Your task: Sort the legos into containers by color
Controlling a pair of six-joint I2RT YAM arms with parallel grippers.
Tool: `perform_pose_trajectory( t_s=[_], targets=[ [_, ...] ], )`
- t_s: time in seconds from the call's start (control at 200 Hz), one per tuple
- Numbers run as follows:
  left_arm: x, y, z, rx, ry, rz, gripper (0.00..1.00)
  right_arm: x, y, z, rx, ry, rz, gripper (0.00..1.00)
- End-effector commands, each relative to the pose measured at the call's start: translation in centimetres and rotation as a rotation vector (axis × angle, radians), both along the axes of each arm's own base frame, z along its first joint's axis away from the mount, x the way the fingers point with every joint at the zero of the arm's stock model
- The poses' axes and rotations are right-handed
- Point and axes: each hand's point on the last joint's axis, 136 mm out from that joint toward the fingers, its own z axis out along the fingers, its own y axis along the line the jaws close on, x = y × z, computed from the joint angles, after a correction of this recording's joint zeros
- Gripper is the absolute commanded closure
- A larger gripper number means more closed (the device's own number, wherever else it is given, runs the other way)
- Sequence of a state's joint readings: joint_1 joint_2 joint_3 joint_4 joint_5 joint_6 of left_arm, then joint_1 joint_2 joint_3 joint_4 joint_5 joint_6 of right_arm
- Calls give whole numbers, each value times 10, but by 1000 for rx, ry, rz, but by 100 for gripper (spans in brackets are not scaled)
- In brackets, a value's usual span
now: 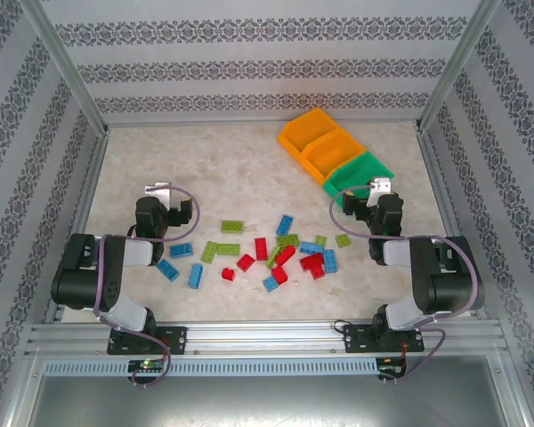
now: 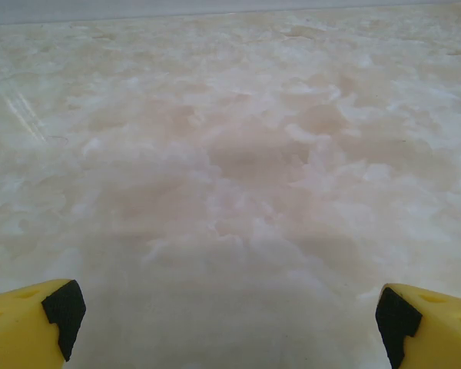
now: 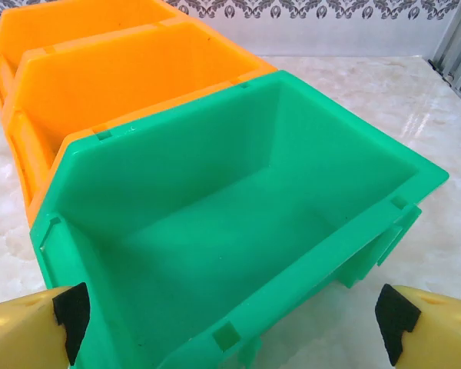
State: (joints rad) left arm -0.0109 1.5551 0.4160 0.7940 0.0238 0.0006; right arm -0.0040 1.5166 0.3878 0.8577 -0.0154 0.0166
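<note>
- The left gripper (image 2: pixel 230 319) stands spread wide, its yellow, black-padded fingers (image 2: pixel 31 323) at the two lower corners of the wrist view, over bare marble-patterned table (image 2: pixel 230 154).
- The right gripper (image 3: pixel 230 323) is spread just as wide, its fingertips either side of the near end of the green bin (image 3: pixel 215 200), close to its rim.
- Behind the green bin, the two orange bins (image 3: pixel 115 77) carry on the row, joined wall to wall.
- From above, the containers (image 1: pixel 334 153) run diagonally at the far right of the table, the green one nearest the right arm.
- The legos (image 1: pixel 267 252) lie scattered on the tabletop between the two arms, well apart from the containers.
- Red bricks gather at mid-right, with blue and lime green ones around them.
</note>
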Motion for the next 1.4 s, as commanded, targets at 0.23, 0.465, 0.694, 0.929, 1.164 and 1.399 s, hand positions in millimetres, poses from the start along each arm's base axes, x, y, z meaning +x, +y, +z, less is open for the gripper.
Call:
perform_pose_trajectory(
  t_s=[0.23, 0.465, 0.694, 0.929, 1.164, 1.399],
  targets=[
    [3, 3, 5, -2, -26, 0, 1, 3, 3, 10, 8, -35, 6, 2],
    [3, 2, 5, -2, -25, -1, 1, 3, 3, 10, 10, -36, 7, 2],
    [3, 2, 5, -2, -25, 0, 1, 2, 3, 9, 25, -33, 15, 2],
    [3, 2, 5, -3, -25, -2, 1, 2, 3, 10, 26, -38, 16, 2],
    [7, -2, 16, 1, 26, -26, 0, 2, 3, 26, 31, -8, 13, 3],
    [11, -24, 60, -196, 188, -25, 0, -17, -1, 42, 149, 111, -63, 10]
  ],
)
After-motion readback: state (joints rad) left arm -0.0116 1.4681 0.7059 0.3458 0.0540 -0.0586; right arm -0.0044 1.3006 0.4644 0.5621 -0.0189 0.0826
